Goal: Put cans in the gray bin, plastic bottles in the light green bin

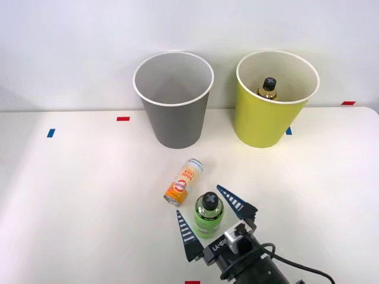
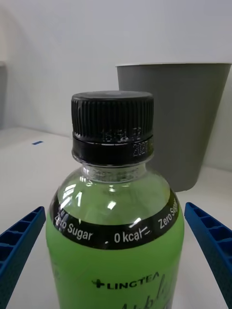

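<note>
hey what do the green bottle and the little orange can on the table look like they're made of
The green bottle looks like clear glossy plastic: light glints on its shoulder, green liquid shows through, and the ribbed black cap looks like matte plastic. The orange can is probably thin metal, judging by its silvery rim and smooth printed wall, though that can't be confirmed.

Two bins, two bottles, one can
One green bottle [image 1: 209,215] stands between the open fingers of the gripper [image 1: 208,215]; one can [image 1: 184,181] lies just beside it; beyond stand one gray bin [image 1: 173,99] and one green bin [image 1: 275,100], the latter holding one amber bottle [image 1: 267,88].
</note>
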